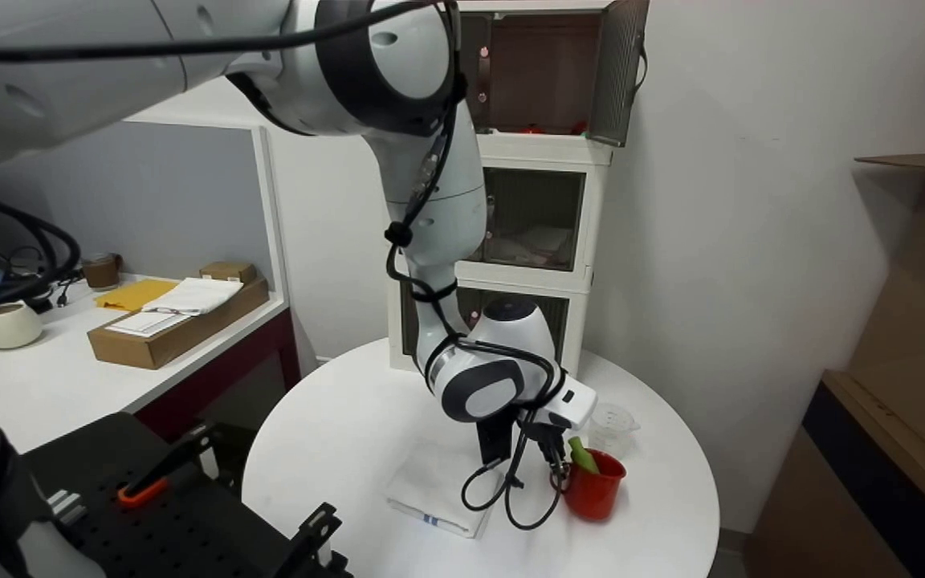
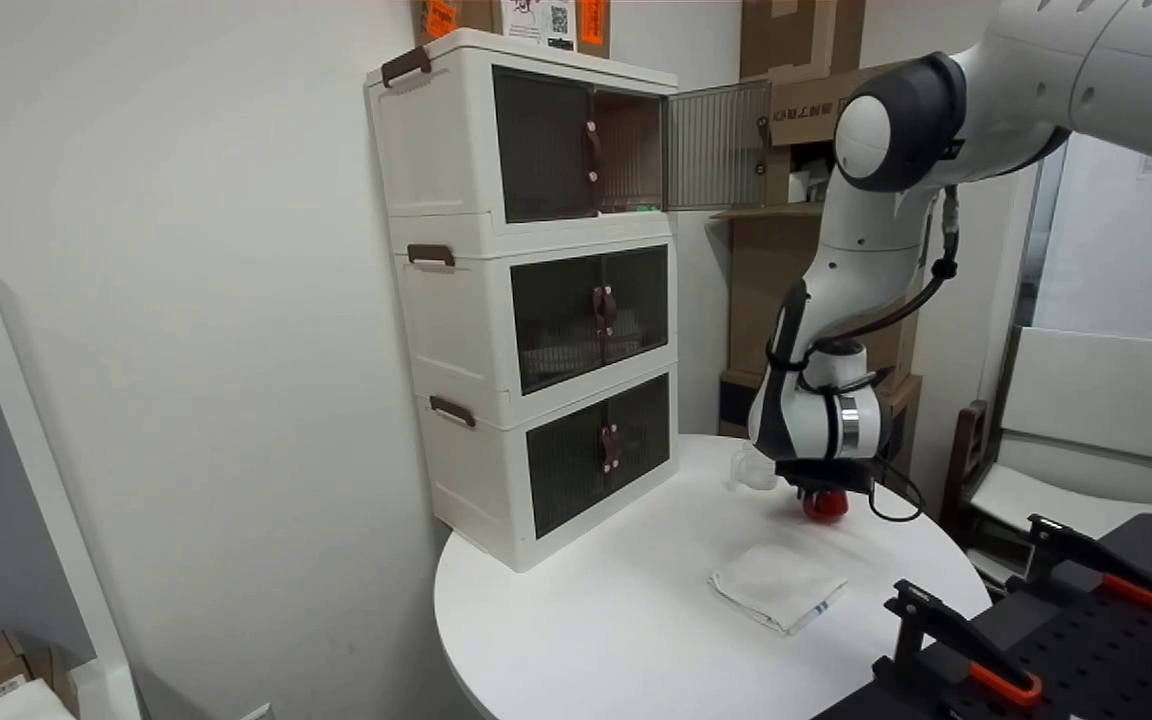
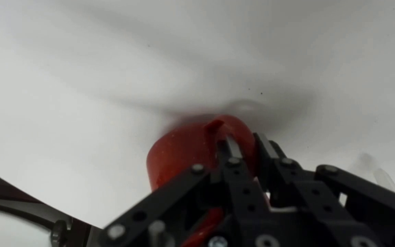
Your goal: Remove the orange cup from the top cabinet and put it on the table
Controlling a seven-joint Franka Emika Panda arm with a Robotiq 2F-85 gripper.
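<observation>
Wrist view, and there it was: my gripper point(image 3: 246, 142) had its jaws pinched on the handle point(image 3: 238, 127) of the orange cup point(image 3: 178, 152), one finger point(image 3: 232, 147) inside the loop, the other outside, and the cup looked plain red to me! Both exterior views had that cup down at the round white table point(image 1: 310, 449), mouth upward, though whether its base touched I couldn't tell. A green thing point(image 1: 583, 456) poked up at its rim in an exterior view. Just beside it stood a clear cup point(image 1: 612, 425), and a folded cloth point(image 2: 776, 587) with blue stripes lay near. Up high, the top cabinet point(image 1: 547, 72) had its right-hand door point(image 2: 716, 145) swung wide, with spots of red point(image 1: 532, 128) along its floor, too small to name. Both lower compartments point(image 2: 561, 320) were closed. Off on the desk point(image 1: 29, 393) sat a cream mug point(image 1: 5, 327) and a cardboard box point(image 1: 149, 345).
</observation>
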